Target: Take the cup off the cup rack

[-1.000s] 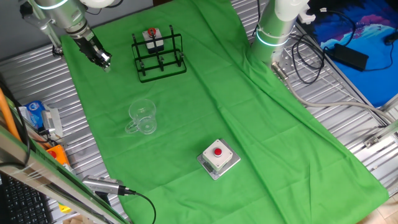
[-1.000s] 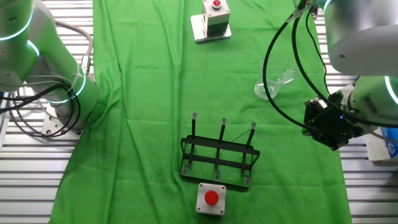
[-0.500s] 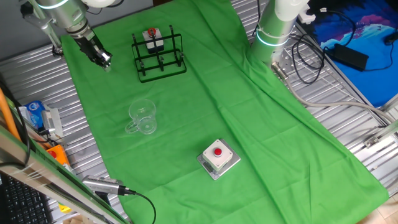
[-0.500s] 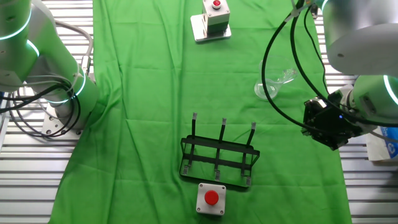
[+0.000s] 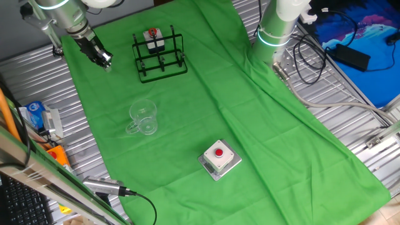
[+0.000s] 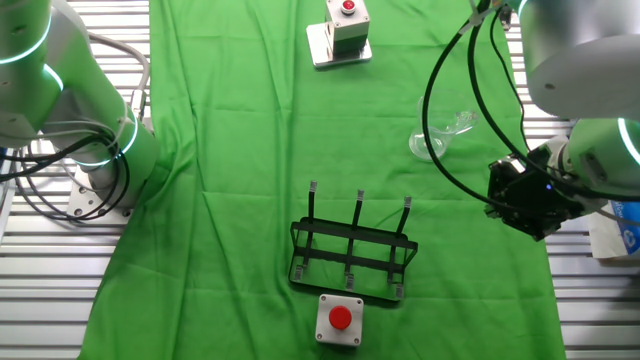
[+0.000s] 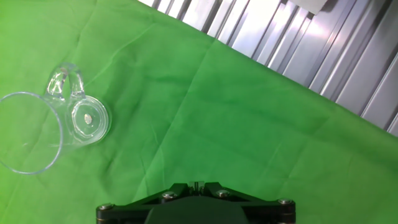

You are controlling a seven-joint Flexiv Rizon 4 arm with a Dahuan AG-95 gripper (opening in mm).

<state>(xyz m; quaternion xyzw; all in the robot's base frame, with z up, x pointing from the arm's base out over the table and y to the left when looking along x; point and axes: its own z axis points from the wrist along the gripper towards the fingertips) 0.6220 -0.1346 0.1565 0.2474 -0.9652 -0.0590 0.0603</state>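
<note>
My jaws are closed; the gripper (image 5: 104, 61) hangs above the green cloth (image 5: 206, 106) with nothing in it, and the hand view shows only its black body. The cup (image 5: 143, 117) stands upright on the cloth, off the cup rack (image 5: 160, 56) and well apart from it. A grey box with a red button (image 5: 219, 157) sits nearer the bench (image 5: 37, 69) edge.

White-grey arm (image 6: 585, 60), glowing cyan joint rings; black hand (image 6: 527, 197) with screws; looping black cables (image 6: 450, 110)
</note>
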